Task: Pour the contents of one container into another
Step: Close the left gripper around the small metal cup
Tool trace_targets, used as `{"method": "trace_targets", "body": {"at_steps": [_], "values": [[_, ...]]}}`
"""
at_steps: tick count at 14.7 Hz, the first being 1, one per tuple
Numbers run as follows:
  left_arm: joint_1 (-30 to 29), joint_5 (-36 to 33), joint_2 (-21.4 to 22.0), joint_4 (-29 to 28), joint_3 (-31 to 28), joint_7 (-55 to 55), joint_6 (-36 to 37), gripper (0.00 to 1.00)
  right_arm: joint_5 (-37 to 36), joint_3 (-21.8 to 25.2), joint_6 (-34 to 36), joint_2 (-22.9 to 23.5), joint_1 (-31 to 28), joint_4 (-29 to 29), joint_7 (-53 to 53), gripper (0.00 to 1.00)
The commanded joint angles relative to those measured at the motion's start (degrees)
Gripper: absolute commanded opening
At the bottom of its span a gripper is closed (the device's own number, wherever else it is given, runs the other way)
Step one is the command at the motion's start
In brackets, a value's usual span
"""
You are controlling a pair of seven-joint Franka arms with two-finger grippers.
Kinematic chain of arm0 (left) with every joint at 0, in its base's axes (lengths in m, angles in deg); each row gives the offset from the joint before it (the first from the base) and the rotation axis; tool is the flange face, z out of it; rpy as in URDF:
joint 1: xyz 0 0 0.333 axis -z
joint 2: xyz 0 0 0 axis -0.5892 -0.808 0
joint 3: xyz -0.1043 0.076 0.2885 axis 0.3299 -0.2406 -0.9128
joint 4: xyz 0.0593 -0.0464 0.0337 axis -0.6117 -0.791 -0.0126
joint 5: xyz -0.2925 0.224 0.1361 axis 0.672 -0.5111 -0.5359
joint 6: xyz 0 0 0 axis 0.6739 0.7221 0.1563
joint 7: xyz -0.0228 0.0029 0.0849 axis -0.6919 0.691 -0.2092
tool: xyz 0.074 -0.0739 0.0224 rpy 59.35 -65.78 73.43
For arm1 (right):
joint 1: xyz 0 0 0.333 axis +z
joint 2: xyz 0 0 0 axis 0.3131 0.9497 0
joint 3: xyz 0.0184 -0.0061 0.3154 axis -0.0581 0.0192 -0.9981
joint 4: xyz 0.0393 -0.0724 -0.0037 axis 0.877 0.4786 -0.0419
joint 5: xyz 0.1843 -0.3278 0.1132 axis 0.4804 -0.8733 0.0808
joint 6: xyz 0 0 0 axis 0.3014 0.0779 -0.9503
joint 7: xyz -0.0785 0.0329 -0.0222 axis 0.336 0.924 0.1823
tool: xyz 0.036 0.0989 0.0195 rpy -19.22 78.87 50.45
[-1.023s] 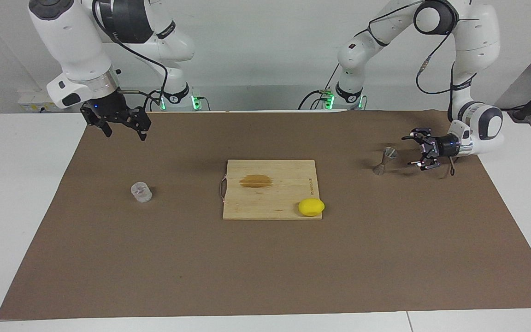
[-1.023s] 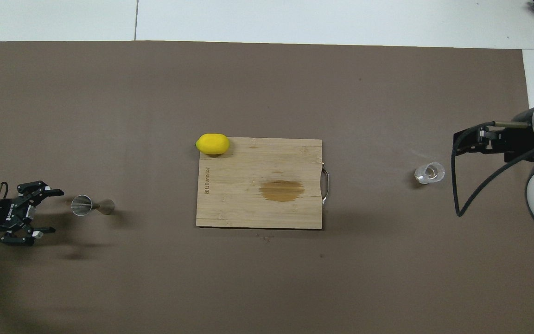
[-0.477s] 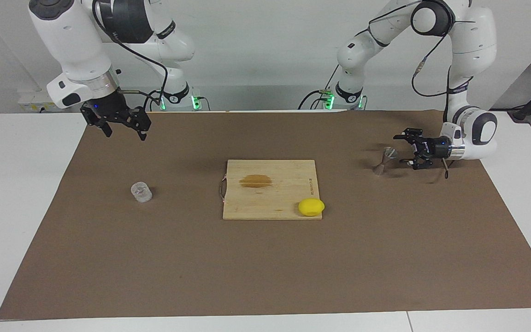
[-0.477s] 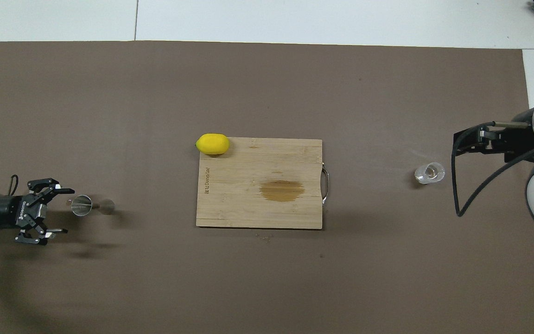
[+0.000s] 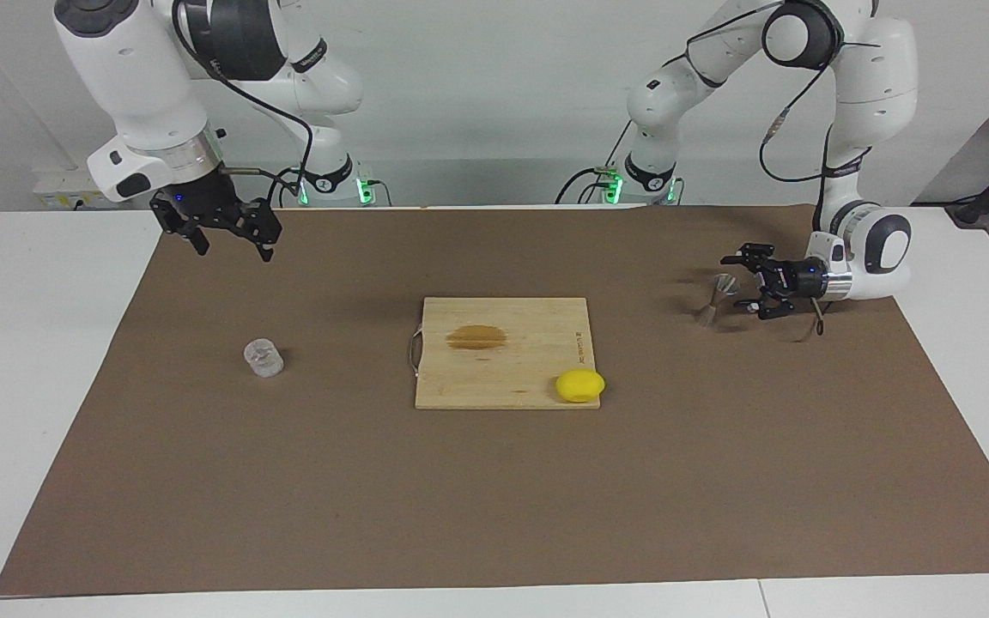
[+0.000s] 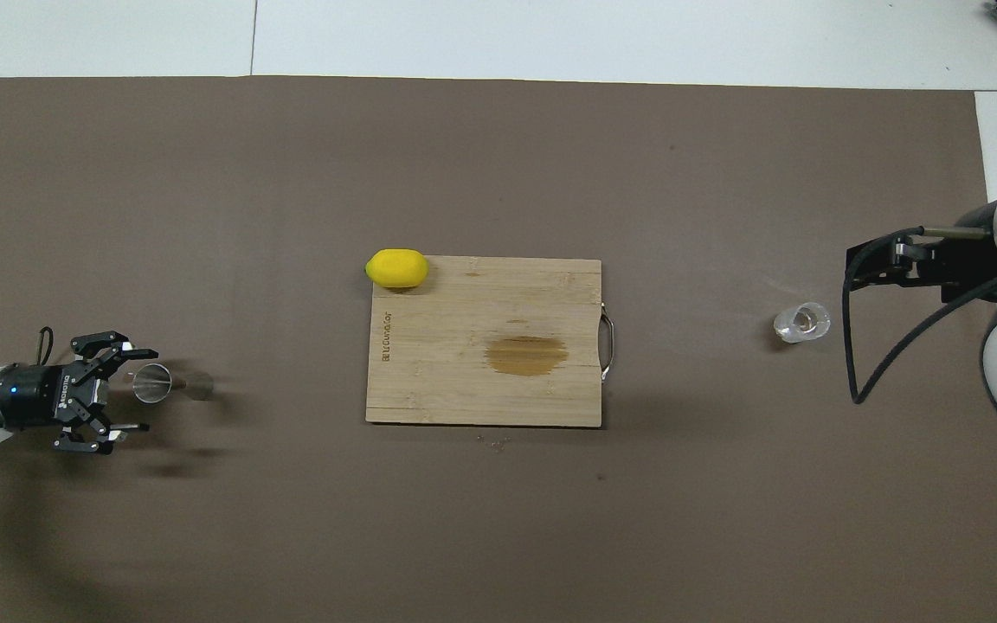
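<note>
The metal jigger (image 5: 712,303) stands on the brown mat toward the left arm's end of the table; it also shows in the overhead view (image 6: 154,383). My left gripper (image 5: 732,281) is low and level, open, with its fingers on either side of the jigger's upper cone without touching it; it also shows in the overhead view (image 6: 151,389). The clear glass cup (image 5: 263,357) stands toward the right arm's end and shows in the overhead view (image 6: 802,322). My right gripper (image 5: 233,245) is open and empty, raised over the mat; the arm waits.
A wooden cutting board (image 5: 503,365) with a brown stain lies at the mat's middle (image 6: 464,389). A yellow lemon (image 5: 580,384) sits at the board's corner farthest from the robots, toward the left arm's end (image 6: 396,268).
My left gripper has moved toward the jigger, staying open, until its fingers flank the upper cone. The right arm, the glass cup and the lemon have not moved.
</note>
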Motion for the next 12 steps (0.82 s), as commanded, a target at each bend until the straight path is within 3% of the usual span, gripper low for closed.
{"method": "trace_targets", "body": {"at_steps": [1, 12], "values": [[1.5, 2.6, 0.6, -1.2, -0.6, -1.3, -1.1, 1.00, 1.6, -0.2, 0.8, -0.1, -0.9, 0.1, -1.5, 1.00], [2.6, 3.6, 0.6, -0.9, -0.6, -1.7, -0.6, 0.98, 1.6, -0.2, 0.8, -0.1, -0.9, 0.1, -1.5, 1.00]]}}
